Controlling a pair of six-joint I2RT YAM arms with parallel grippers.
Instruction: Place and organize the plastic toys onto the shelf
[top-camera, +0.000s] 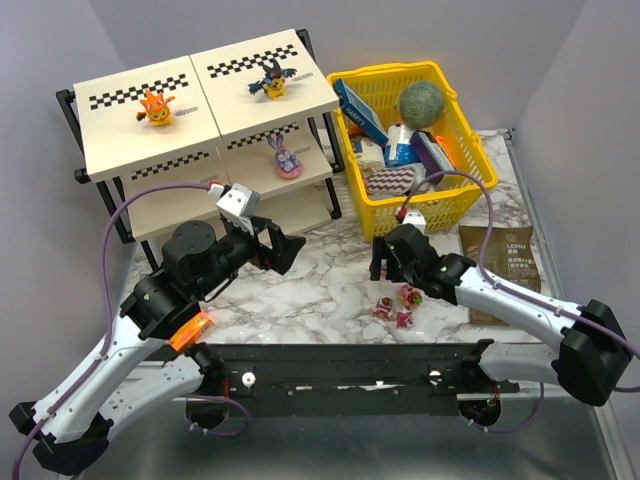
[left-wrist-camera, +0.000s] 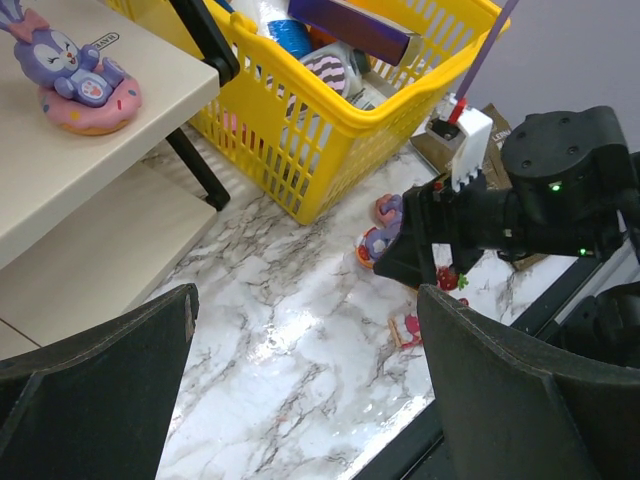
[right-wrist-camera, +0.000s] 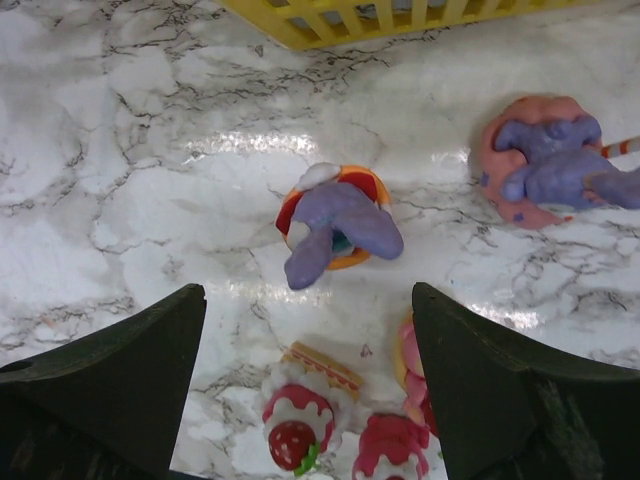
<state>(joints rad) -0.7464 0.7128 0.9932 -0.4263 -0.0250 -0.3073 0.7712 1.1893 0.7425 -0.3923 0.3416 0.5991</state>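
Nearest the arms' bases, three small red-and-pink plastic figurines (top-camera: 396, 304) are being seen lying close together on the white marble-patterned table (top-camera: 300, 295), one of them topped with a strawberry (right-wrist-camera: 297, 428). Just beyond them, the right gripper (right-wrist-camera: 308, 300) is being held above the table with its jaws spread wide and nothing between them. In its wrist view, a purple bunny-eared figurine in an orange-red ring (right-wrist-camera: 335, 225) is being framed between the two dark fingers (right-wrist-camera: 110, 385) without being touched. A second purple bunny figurine on a pink doughnut base (right-wrist-camera: 545, 160) is lying further right, apart from the first. To the left, the left gripper (left-wrist-camera: 305, 300) is being held fully open and empty, raised beside the three-tier beige shelf with checkered strips and a black frame (top-camera: 110, 150). On the middle tier, a third purple bunny figurine on a pink base (left-wrist-camera: 75, 75) is being displayed. On the top tier, an orange figurine (top-camera: 155, 108) and a black-and-yellow winged figurine (top-camera: 271, 78) are standing well apart. Right of the shelf, a yellow plastic basket (top-camera: 385, 72) is being filled by boxes and a green ball (top-camera: 421, 100), and a flat brown packet (top-camera: 505, 270) is lying in front of it.
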